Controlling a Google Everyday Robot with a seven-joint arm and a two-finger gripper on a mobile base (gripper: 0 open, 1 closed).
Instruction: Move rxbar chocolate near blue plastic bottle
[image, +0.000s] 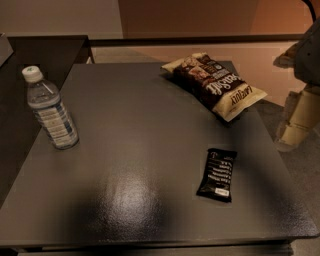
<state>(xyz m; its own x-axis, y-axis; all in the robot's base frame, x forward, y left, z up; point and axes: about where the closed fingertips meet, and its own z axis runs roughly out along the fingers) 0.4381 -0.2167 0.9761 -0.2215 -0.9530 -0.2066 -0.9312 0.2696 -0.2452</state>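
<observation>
Gripper: pale cream-coloured part, off the bench, just beyond the right edge and roughly level with the back half of that edge. It is cut by the right side of the view, but it is released. A dark arm section sits above it in the upper right corner of the view.

Nearest item to it is the chip bag, brown and cream, lying flat at the back-right corner. Its long axis is diagonal and its cream end reaches the right edge. It is apart from the gripper.

rxbar chocolate: flat on the bench, in the right half, closer to the front edge than the back, with the front-right corner its nearest corner. Long axis runs about front to back, slightly skewed. White lettering faces up, and the small white label patch is at the end toward the front edge. It is apart from both bag and gripper.

blue plastic bottle: upright near the left edge, in the back half, white cap on, pale blue-and-white label round the lower body. It is well apart from the bar, diagonally across the bench top.

Second dark surface: beyond the left edge, toward the back-left corner.
</observation>
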